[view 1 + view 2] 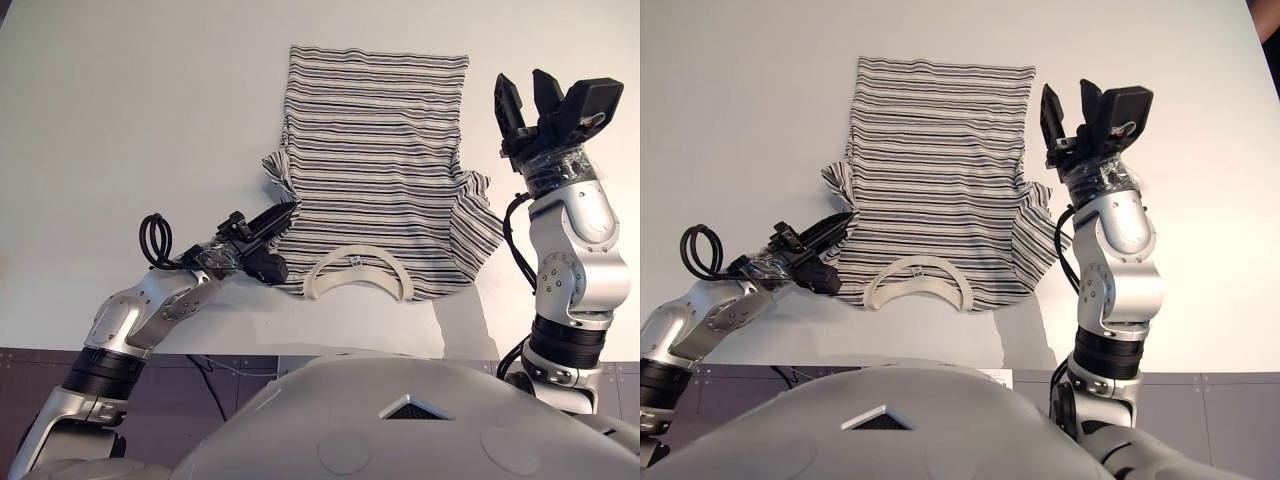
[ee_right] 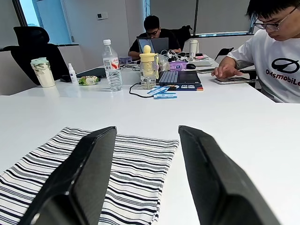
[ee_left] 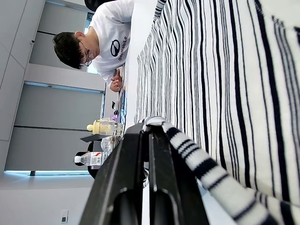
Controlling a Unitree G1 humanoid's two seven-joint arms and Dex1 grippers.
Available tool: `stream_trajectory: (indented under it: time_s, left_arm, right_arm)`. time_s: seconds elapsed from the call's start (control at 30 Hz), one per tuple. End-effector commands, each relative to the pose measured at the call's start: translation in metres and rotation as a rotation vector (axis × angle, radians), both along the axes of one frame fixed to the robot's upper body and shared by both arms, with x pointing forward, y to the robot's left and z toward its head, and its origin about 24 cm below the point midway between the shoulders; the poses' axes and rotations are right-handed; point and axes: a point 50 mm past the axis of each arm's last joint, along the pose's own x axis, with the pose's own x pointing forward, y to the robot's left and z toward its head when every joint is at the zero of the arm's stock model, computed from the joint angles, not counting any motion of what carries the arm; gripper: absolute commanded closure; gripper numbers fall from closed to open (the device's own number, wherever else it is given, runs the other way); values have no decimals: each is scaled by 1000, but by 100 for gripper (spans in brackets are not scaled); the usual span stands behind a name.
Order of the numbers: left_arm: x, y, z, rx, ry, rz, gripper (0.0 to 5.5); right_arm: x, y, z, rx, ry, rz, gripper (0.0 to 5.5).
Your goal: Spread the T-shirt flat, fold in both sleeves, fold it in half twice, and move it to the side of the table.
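Note:
A black-and-white striped T-shirt (image 1: 375,160) lies spread on the white table (image 1: 120,120), its white collar (image 1: 358,270) toward me and its hem at the far side. My left gripper (image 1: 282,216) is low at the shirt's near left edge, shut on a fold of the left sleeve (image 3: 187,150). The right sleeve (image 1: 478,225) lies mostly flat, angled out from the body. My right gripper (image 1: 545,100) is raised above the table to the right of the shirt, open, with nothing between its fingers (image 2: 89,173).
The table's near edge (image 1: 150,350) runs just in front of the collar. Bare tabletop stretches left, right and beyond the shirt. Farther desks in the right wrist view carry bottles (image 2: 111,65), a laptop (image 2: 180,77) and cups, with people seated.

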Motion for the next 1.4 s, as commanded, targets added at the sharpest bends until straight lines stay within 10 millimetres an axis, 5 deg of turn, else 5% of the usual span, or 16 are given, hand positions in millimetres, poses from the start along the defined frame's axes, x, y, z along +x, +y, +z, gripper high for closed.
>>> stream_trajectory:
  time_s: [0.03, 0.23, 0.4, 0.57, 0.7, 0.83, 0.93, 1.03, 1.1, 1.4]
  left_arm:
    - [-6, -13, -19, -33, 158, 24, 509]
    - [-7, -20, -20, -90, 236, 33, 408]
    - [-10, -7, -14, -145, 219, 144, 332]
    - [-12, 19, 32, -252, 94, 325, 303]
    - [1, 32, 76, -451, -27, 543, 303]
    - [-1, 34, 62, -724, -56, 927, 303]
    - [-4, 17, 48, -888, -28, 1063, 303]
    - [19, 2, 52, -1000, -90, 1104, 303]
    - [33, -8, 61, -992, -122, 1033, 303]
    - [36, -7, 57, -855, -160, 971, 303]
  right_arm:
    - [8, -3, 1, -23, 16, 30, 306]
    - [11, -7, -2, -37, 30, 32, 306]
    - [0, -28, 2, -183, 29, 30, 306]
    - [-30, -54, 13, -345, 61, 113, 306]
    - [-54, -71, -1, -728, 147, 284, 306]
    - [-65, -78, -19, -1198, 69, 636, 306]
    - [-79, -78, -25, -1198, 86, 965, 306]
    - [-80, -82, -36, -1250, 98, 1130, 306]
    - [-82, -87, -44, -1293, 119, 1166, 306]
    - [-67, -86, -74, -1425, 130, 973, 306]
